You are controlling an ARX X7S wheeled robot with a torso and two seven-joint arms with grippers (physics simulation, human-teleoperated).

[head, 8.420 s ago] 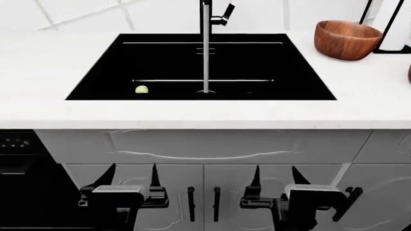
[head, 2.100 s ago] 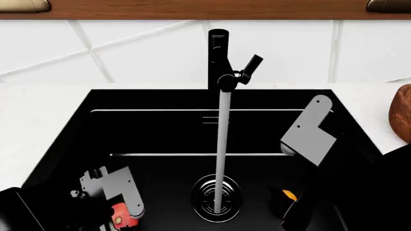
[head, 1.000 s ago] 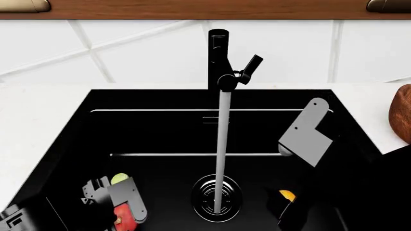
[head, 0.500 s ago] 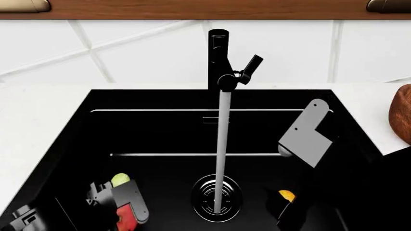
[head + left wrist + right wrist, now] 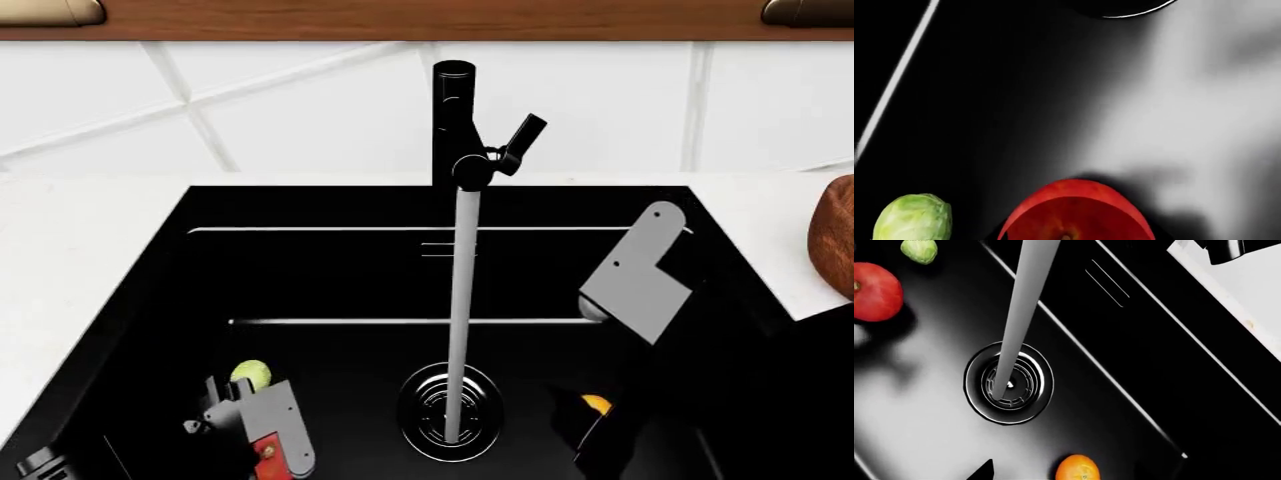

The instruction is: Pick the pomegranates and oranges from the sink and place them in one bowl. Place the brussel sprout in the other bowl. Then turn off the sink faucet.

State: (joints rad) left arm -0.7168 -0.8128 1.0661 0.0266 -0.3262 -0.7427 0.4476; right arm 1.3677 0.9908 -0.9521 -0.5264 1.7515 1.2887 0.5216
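While water (image 5: 461, 300) runs from the sink faucet (image 5: 455, 125) straight into the drain (image 5: 451, 412), both arms are down inside the sink (image 5: 334, 280). Faucet lever (image 5: 523, 136) sticks out at the side, angled up toward the right edge of the sink.

Left gripper (image 5: 254, 435) sits at the near-left corner of the basin floor, directly over the pomegranate (image 5: 1077, 212). Head view shows only a red sliver of it under the grey gripper plate. Left wrist view has the fruit close below the camera, its stem nub just showing. Jaws' dark tips just show at the bottom of that view, spread on either side of it.

Brussel sprout (image 5: 250, 374) lies just beside the pomegranate, on its far side toward the back wall, apart from it in the right wrist view.

Orange (image 5: 1078, 468) sits on the basin floor near the right edge, about level with the drain. Right arm (image 5: 641, 280) reaches down along the right wall; only two dark fingertips poke into the right wrist view, on either side of the orange, not touching it. Right jaws are spread.

One wooden bowl (image 5: 834, 235) is cut off by the frame at the right edge of the table (image 5: 80, 230); can't tell which of the two it is.
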